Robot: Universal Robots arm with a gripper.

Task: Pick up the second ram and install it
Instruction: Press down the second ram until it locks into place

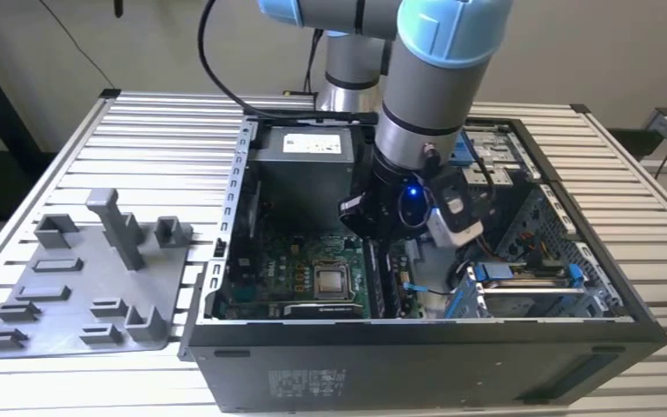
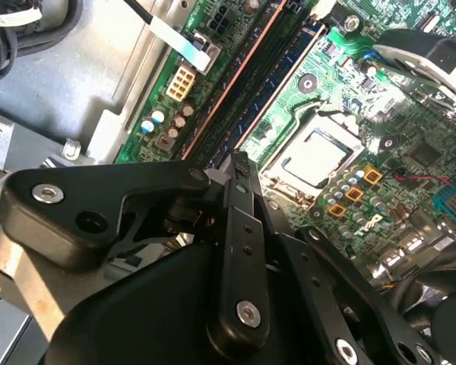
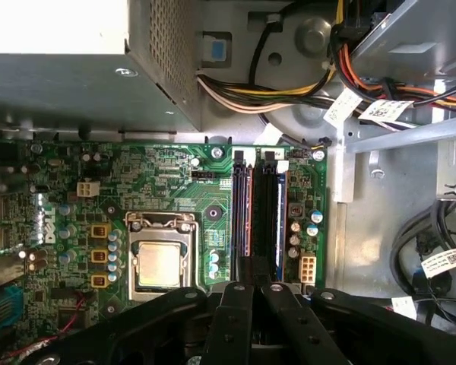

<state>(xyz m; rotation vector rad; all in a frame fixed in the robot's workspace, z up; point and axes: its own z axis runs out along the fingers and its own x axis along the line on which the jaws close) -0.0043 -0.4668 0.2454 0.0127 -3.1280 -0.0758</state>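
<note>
The second ram (image 3: 266, 213) is a long dark stick standing in a slot of the green motherboard (image 3: 182, 198), beside the bare processor (image 3: 158, 264). In the second wrist view the ram (image 2: 251, 84) runs between an orange and a blue slot edge. My gripper (image 3: 254, 266) hangs directly over the slots, its black fingers drawn together with no gap showing. Its fingertips (image 2: 239, 161) sit just above the stick; contact is not clear. In the exterior view the gripper (image 1: 389, 254) is down inside the open computer case (image 1: 426, 334).
A grey fixture plate (image 1: 79, 287) with upright blocks lies on the slatted table at the exterior view's left. Inside the case, the power supply (image 1: 305, 143), cable bundles (image 3: 289, 84) and a drive cage (image 1: 531, 291) crowd the space around the slots.
</note>
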